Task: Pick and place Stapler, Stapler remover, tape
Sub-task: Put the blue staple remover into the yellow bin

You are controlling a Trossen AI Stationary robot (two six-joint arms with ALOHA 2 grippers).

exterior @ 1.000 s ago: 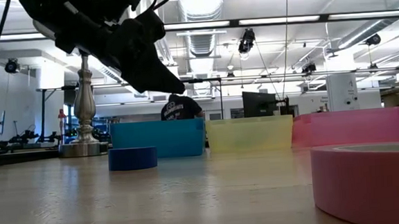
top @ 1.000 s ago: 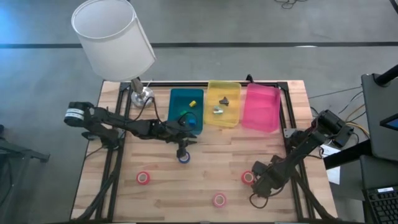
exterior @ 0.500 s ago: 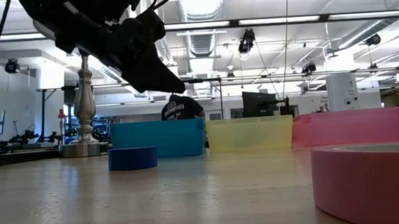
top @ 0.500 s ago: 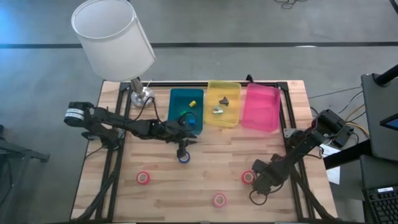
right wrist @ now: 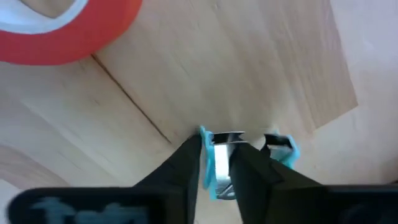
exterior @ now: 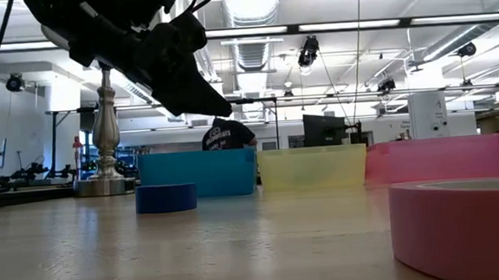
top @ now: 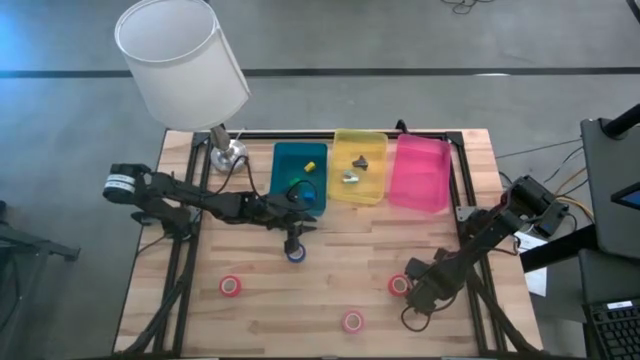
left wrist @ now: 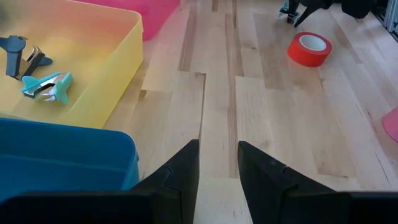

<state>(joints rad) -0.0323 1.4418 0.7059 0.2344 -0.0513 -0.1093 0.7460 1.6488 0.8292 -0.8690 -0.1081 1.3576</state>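
Wooden bench (top: 250, 310) with three bins along the far edge: teal bin (top: 299, 180), yellow bin (top: 359, 167), pink bin (top: 422, 172). Your left pincer (top: 293, 238) sits just past the 6 o'clock edge of the teal bin, right above the blue tape roll (top: 296, 254). In the left wrist view its fingers (left wrist: 180, 171) are slightly apart with only bare wood between them, so it's holding nothing. The low view shows that blue roll flat on the bench in front of the teal bin.

Your right pincer (top: 416, 293) is down at roughly 4 o'clock on the bench, just beside a red tape roll (top: 399, 285). In the right wrist view the fingers are closed on a small teal and metal staple remover (right wrist: 219, 160), with the red roll lying on the wood just beyond it.

Two more red rolls lie on the bench: one at about 7 o'clock (top: 231, 286), one near 6 o'clock (top: 352, 321). The yellow bin has another teal staple remover (left wrist: 48, 87) in it. A lamp (top: 183, 62) stands at the far-left corner.
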